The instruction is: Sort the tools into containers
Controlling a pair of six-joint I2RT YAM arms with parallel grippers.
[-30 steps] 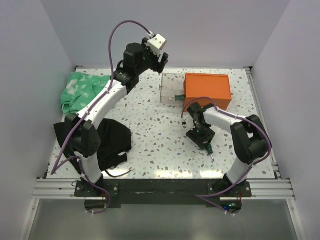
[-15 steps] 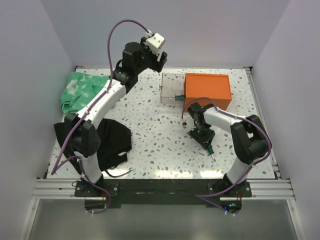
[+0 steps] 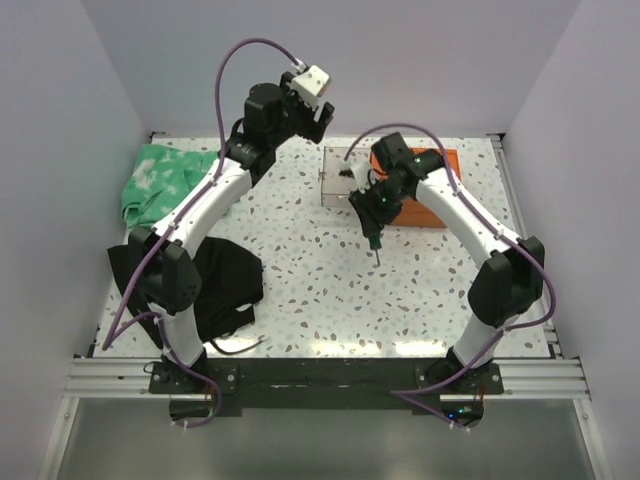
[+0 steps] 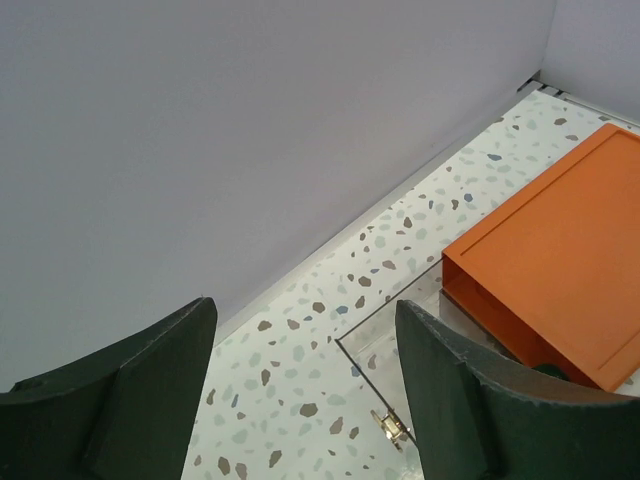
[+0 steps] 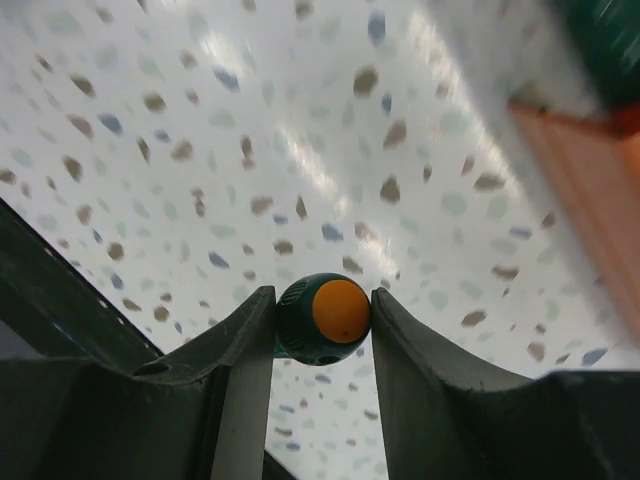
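My right gripper (image 3: 373, 222) is shut on a green-handled screwdriver (image 3: 376, 245) and holds it in the air, shaft pointing down, just in front of the orange chest (image 3: 440, 165). In the right wrist view the handle's orange end cap (image 5: 340, 310) sits between my fingers (image 5: 240, 340). A clear drawer (image 3: 335, 180) stands pulled out to the chest's left. My left gripper (image 3: 312, 118) is open and empty, high near the back wall. Its wrist view shows the chest (image 4: 560, 260) and the drawer's corner (image 4: 345, 345) below. Another green handle shows in the drawer, at the chest's opening.
A green cloth (image 3: 160, 185) lies at the back left and a black cloth (image 3: 220, 285) at the front left. White walls close the table on three sides, and the right arm's links arch over the chest.
My right gripper has risen from the table near the front and moved back and left to the chest's drawer, carrying the screwdriver. The left arm has hardly moved.
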